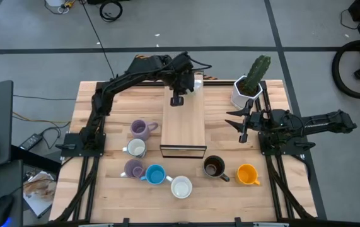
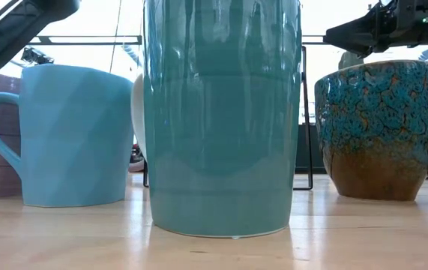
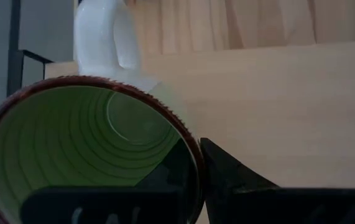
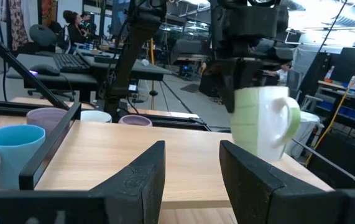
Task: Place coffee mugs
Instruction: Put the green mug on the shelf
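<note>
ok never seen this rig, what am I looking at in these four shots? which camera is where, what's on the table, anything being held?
It is a robot with two dark arms at a wooden table, each ending in two fingers.

The high view looks down at a slant. The low view sits at table height, so mugs fill it. Each wrist view looks forward past that arm's own fingers.

On the table: a raised wooden platform, a white cactus pot, and seven mugs in front: two lilac, two white, blue, dark brown and orange.

The left gripper, over the platform's far end, holds the eighth mug, which is green inside, by its rim. The right gripper waits open beside the platform, holding nothing.
</note>
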Controlling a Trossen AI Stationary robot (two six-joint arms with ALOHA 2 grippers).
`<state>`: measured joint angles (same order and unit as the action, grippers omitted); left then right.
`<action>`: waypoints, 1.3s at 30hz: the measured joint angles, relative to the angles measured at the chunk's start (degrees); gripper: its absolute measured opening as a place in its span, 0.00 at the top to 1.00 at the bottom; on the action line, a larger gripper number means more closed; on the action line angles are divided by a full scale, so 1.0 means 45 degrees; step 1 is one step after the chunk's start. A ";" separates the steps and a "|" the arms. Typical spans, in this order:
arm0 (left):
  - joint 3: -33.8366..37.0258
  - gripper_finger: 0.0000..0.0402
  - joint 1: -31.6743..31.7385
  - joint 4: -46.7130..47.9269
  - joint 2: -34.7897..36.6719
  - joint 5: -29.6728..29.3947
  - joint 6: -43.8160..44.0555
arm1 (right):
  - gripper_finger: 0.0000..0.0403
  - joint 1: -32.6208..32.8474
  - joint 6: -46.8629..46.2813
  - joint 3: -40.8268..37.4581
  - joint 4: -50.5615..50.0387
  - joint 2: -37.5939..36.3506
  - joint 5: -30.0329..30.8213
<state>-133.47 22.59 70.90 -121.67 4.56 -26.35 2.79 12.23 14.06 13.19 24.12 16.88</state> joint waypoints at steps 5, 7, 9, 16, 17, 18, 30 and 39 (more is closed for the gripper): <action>-0.0005 0.93 0.0003 0.0468 0.0005 -0.0023 0.0355 | 0.61 0.0002 -0.0003 0.0000 0.0000 0.0000 -0.0005; -0.0006 0.93 0.0015 0.0645 -0.0013 -0.0017 0.0392 | 0.61 0.0005 -0.0005 0.0000 0.0000 0.0000 -0.0005; -0.0019 0.93 0.0015 0.0859 -0.0145 -0.0023 0.0393 | 0.61 0.0000 -0.0005 0.0000 0.0000 0.0000 -0.0005; -0.0051 0.89 -0.0039 0.0781 -0.0398 -0.0008 0.0131 | 0.61 0.0001 -0.0005 0.0000 0.0005 0.0000 -0.0011; -0.0042 0.88 -0.0047 0.0670 -0.0415 0.0029 0.0070 | 0.61 0.0005 -0.0005 0.0000 0.0005 0.0000 -0.0015; -0.0032 0.88 -0.0091 0.0516 -0.0440 0.0022 0.0038 | 0.61 0.0005 -0.0005 0.0000 0.0005 0.0000 -0.0015; 0.0015 0.76 -0.0358 -0.0266 -0.0505 -0.1035 -0.0646 | 0.61 0.0005 -0.0005 0.0000 0.0000 0.0000 -0.0015; 0.0015 0.65 -0.0442 -0.1161 -0.0504 -0.1128 -0.1060 | 0.61 0.0005 -0.0005 0.0000 -0.0021 0.0000 -0.0015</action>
<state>-133.40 20.60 65.67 -123.93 -0.51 -31.12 2.81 12.21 14.06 13.09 24.12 16.82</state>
